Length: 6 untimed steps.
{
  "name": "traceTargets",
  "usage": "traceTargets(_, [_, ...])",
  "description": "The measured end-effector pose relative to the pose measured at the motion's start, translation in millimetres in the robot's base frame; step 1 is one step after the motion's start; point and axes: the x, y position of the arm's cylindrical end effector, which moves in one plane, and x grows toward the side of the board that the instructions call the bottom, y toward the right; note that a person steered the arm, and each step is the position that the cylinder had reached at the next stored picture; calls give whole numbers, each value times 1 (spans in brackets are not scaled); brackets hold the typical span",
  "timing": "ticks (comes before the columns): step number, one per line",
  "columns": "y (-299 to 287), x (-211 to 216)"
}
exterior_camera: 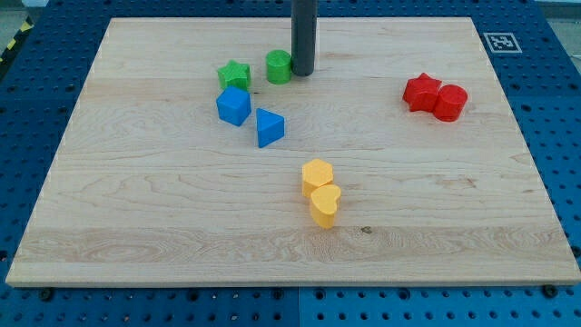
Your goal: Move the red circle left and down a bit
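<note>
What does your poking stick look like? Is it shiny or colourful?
My rod is plain and dark grey, almost black, round like a thick straight pipe. It has a soft sheen along one side, but no colours, stickers, markings or cables that I can see. My tip ends flat and blunt. The view's top cuts off the rest of my arm.

Rod (303, 32) cut off by view's top edge, upper part not seen. Its lower end is just right of green circle (279, 66), near desk's (136, 218) top edge. Red circle (450, 103) covers part of red star (421, 92), toward desk's right edge. Printed tag (498, 42) at top-right corner too small to read.
</note>
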Motion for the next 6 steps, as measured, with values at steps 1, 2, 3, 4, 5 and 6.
traceTargets(1, [70,-2])
traceTargets(2, [165,-2])
traceTargets(3, [235,7])
traceTargets(4, [239,48])
traceTargets(5, [233,74])
traceTargets(6, [232,95])
